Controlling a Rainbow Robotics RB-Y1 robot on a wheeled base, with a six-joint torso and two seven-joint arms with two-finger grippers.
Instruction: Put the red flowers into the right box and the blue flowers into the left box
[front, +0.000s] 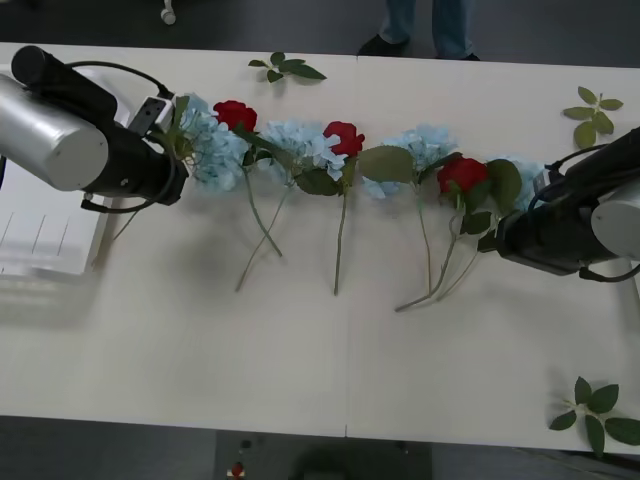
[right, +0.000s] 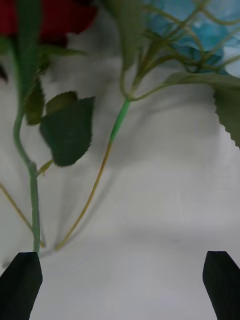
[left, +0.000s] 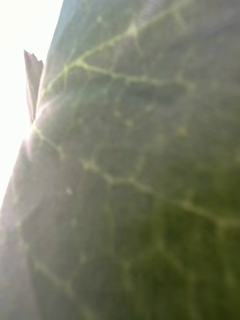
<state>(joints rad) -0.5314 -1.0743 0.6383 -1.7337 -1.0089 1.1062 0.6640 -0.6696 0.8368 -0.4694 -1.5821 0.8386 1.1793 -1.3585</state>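
Currently, the red flowers (front: 345, 137) and blue flowers (front: 300, 146) are laid in a row across the table (front: 300, 360), whose near half lies bare. The left box (front: 40, 230) is seen at the left edge. The right gripper (right: 120, 280) is spread just beside a rose stem (right: 33, 200). The left gripper (front: 175, 135) is pressed against leaves; its finger state cannot be told.

The front cam sits up high, looking forward and down on the whole table (front: 330, 380), both arms coming in from the sides. Right wrist cam is low over the tabletop, facing along its open fingers (right: 20, 280) at a rose stem (right: 33, 200) and blue flower (right: 200, 30), the same cluster seen at the front view's right. Left wrist cam is jammed right against a leaf (left: 140, 175).
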